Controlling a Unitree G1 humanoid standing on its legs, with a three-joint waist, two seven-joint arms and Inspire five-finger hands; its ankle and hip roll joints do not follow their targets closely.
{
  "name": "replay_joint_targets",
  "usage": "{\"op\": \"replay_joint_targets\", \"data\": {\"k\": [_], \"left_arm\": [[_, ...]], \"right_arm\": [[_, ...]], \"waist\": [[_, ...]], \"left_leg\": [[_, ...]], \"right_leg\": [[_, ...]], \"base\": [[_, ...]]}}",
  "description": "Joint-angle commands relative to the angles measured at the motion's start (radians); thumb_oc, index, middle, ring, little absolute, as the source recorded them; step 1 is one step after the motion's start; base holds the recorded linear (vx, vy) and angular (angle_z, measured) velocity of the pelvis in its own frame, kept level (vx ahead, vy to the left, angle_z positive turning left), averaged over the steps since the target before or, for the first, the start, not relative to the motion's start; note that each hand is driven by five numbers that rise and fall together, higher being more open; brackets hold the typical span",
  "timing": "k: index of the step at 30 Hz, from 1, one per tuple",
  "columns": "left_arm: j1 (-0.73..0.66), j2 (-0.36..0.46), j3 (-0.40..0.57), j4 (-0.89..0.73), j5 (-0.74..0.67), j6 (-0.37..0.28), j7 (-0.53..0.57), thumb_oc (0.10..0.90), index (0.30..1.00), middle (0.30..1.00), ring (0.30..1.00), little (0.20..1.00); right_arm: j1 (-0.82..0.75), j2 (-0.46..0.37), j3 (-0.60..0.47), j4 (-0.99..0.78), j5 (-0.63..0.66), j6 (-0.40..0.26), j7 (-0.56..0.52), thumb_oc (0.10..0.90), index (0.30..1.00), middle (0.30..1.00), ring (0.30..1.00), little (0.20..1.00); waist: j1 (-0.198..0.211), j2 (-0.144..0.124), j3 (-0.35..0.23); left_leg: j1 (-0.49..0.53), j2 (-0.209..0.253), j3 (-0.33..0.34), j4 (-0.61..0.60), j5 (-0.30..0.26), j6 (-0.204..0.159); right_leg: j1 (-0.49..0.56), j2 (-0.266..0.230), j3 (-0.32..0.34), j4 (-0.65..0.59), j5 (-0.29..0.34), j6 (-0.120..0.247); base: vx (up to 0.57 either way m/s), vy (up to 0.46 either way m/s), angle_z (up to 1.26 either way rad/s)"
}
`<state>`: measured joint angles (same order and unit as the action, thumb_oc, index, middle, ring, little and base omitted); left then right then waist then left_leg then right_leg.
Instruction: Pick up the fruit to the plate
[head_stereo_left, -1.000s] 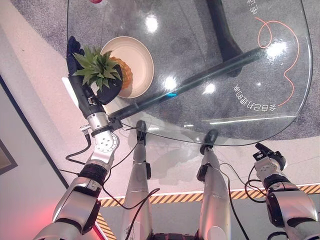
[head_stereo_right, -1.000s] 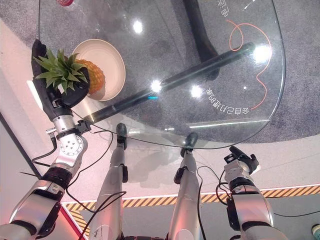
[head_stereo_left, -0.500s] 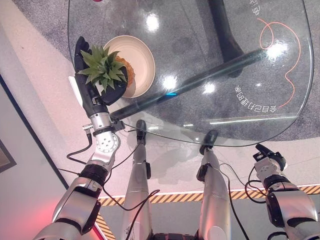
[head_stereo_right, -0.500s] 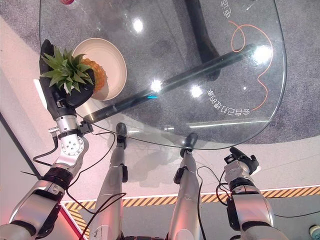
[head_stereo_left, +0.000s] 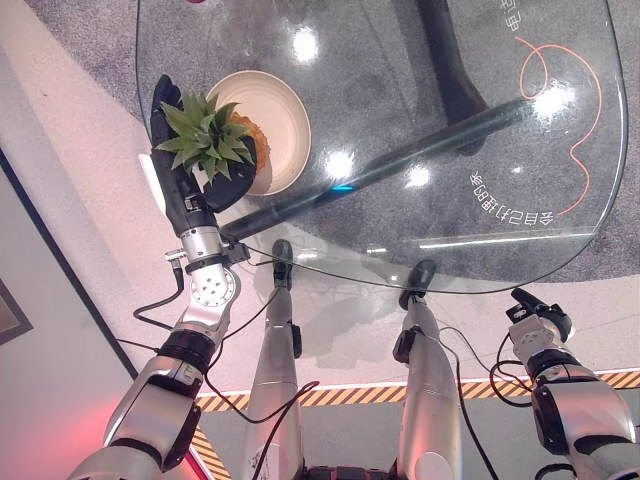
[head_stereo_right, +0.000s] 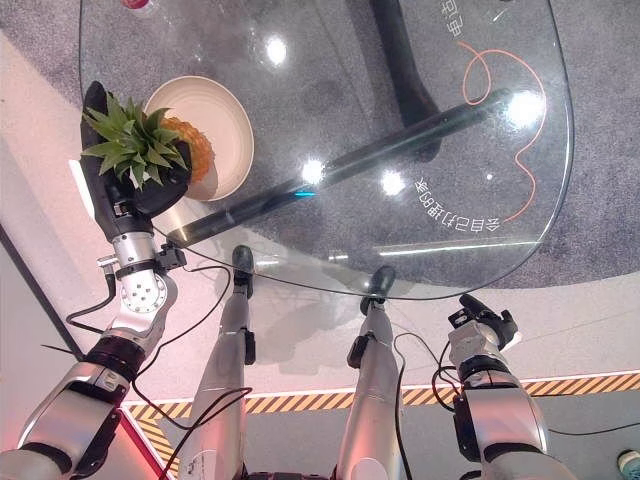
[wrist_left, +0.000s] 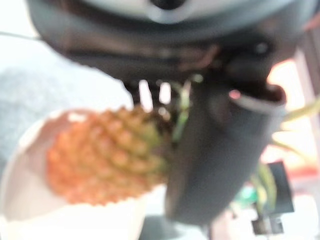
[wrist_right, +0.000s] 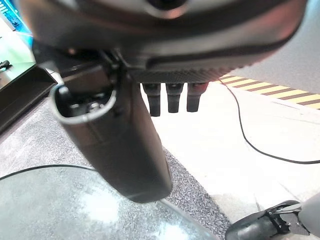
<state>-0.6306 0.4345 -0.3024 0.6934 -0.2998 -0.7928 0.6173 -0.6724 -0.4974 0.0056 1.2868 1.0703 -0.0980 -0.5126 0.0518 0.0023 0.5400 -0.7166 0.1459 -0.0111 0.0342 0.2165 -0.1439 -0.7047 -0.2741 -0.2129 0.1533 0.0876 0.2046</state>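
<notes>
A pineapple with a green crown hangs tilted over the left rim of a cream plate on the round glass table. My left hand is shut on the pineapple where the crown joins the fruit. The left wrist view shows the orange body above the plate, with the thumb across its stem end. My right hand idles below the table's near edge at the lower right, holding nothing, its fingers relaxed.
A dark table leg and crossbar show through the glass. An orange printed line curls at the table's right side. A small red thing sits at the far edge. Yellow-black striped tape crosses the floor near me.
Over the past second my left hand has carried the pineapple a little farther over the plate's left rim and stood more upright. It has hardly moved in the last half second.
</notes>
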Motion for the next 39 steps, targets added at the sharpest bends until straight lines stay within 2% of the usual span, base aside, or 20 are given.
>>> {"op": "replay_joint_targets", "data": {"k": [1,12,39], "left_arm": [[-0.038,0.025,0.018,-0.064,0.019,-0.061,-0.012,0.8,0.9,0.9,0.9,0.9],[-0.003,0.037,0.017,-0.069,0.015,-0.049,-0.009,0.8,0.9,0.9,0.9,0.9],[0.057,0.032,0.035,-0.043,-0.05,-0.009,-0.038,0.8,0.9,0.9,0.9,0.9]], "right_arm": [[0.03,-0.082,-0.01,-0.011,-0.01,-0.054,-0.017,0.8,0.9,0.9,0.9,0.9],[0.042,-0.097,-0.014,-0.013,-0.008,-0.058,-0.014,0.8,0.9,0.9,0.9,0.9],[0.062,-0.122,-0.03,-0.014,-0.005,-0.053,-0.002,0.8,0.9,0.9,0.9,0.9]], "waist": [[0.016,-0.002,-0.02],[0.02,0.014,-0.02],[0.029,0.028,-0.02]], "left_leg": [[0.014,-0.003,0.019,0.047,-0.085,0.013],[0.025,-0.006,0.02,0.044,-0.091,0.012],[0.029,-0.005,0.024,0.046,-0.088,0.009]], "right_leg": [[-0.02,0.007,-0.033,0.031,0.059,0.01],[-0.01,0.002,-0.03,0.024,0.056,0.012],[-0.008,-0.012,-0.041,0.036,0.049,0.012]], "base": [[0.0,0.0,0.0],[0.0,0.0,0.0],[0.0,0.0,0.0]]}}
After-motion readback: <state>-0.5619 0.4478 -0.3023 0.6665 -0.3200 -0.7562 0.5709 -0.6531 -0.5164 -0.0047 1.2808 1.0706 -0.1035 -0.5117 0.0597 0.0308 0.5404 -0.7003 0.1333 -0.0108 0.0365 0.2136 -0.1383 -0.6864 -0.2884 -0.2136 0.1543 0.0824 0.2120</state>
